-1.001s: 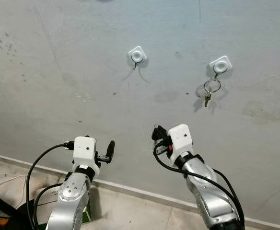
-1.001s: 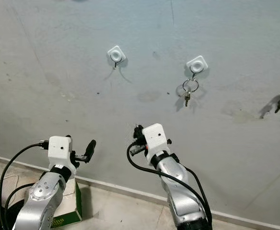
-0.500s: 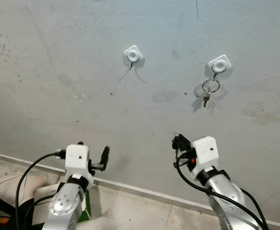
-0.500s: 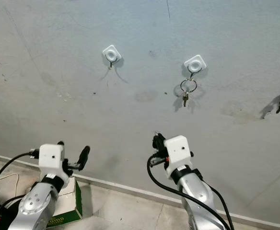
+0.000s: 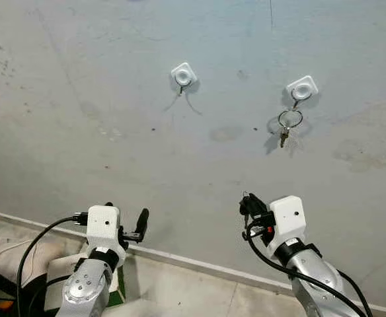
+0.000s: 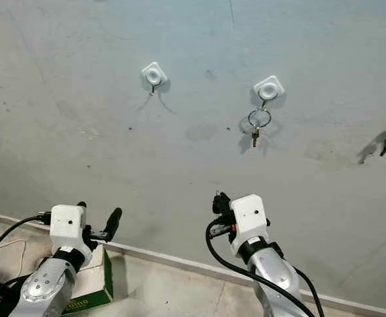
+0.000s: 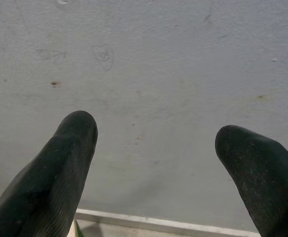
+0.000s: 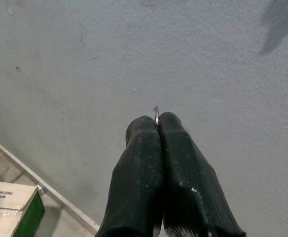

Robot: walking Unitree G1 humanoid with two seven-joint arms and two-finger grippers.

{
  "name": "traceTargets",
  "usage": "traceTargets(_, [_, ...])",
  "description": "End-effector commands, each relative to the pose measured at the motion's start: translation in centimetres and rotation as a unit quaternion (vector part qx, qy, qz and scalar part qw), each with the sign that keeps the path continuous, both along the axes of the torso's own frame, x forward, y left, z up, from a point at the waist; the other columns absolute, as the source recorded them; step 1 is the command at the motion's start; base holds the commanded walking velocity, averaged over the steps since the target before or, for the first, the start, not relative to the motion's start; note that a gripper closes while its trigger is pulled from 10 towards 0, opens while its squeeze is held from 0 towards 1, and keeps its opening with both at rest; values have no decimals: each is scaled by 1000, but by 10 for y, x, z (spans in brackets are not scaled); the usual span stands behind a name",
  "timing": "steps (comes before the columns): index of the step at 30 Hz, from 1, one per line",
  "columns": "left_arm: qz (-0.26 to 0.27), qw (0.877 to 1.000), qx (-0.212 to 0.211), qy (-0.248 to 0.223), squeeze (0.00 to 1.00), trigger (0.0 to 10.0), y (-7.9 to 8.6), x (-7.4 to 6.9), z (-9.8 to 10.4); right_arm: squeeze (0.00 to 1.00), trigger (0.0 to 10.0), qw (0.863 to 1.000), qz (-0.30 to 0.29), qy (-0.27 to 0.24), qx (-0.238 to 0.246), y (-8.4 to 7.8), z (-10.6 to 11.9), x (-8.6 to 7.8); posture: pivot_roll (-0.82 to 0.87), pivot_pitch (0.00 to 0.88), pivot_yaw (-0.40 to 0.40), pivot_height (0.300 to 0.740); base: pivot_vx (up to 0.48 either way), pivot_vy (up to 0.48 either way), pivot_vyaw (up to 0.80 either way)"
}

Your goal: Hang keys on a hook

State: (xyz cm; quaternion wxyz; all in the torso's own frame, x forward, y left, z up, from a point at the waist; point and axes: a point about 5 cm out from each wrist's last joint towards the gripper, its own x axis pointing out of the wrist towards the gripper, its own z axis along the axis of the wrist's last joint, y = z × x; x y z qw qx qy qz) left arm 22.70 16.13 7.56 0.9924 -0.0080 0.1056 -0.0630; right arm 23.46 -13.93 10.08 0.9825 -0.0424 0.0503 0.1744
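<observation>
Since a second ago your right hand [image 6: 217, 200] has been dropping away from the wall and to the right, and the left hand [image 6: 113, 218] has barely moved. Your right hand's ribbed black fingers [image 8: 183, 168] are pressing shut on a thin metal ring [image 8: 156, 114] poking out at the tips, so judging by that the keys are still with you and the hanging is yet to come, while the left hand is gaping wide and empty. Waiting high on the rough grey wall [image 5: 80, 79] are a bare white square hook [image 5: 183, 74] and, to its right, a second hook [image 5: 301, 88] already carrying a ring of keys [image 5: 289, 122].
</observation>
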Motion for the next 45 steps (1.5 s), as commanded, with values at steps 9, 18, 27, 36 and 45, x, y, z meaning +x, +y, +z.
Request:
traceTargets(9, [-5,1000,2,0,0,10000,1,3,5,0,10000,1000,3,-5,5,4,5,0,21,0,55,740,0,462,0])
traceTargets(18, [-11,1000,4,3,0,10000,-1,5,5,0,10000,1000,-3,-3,4,3,4,0,18,0,60,740,0,480,0])
traceTargets(27, [-12,1000,11,-10,0,10000,0,7,8,0,10000,1000,-2,-4,4,4,5,1,18,0,56,740,0,37,0])
traceTargets(36, [-30,999,-1,-24,0,10000,-5,14,13,0,10000,1000,0,1,8,6,5,4,19,0,55,740,0,0,-544])
traceTargets(45, [-34,999,-6,-25,0,10000,-7,15,13,0,10000,1000,8,-6,6,9,6,6,15,0,55,740,0,0,-356])
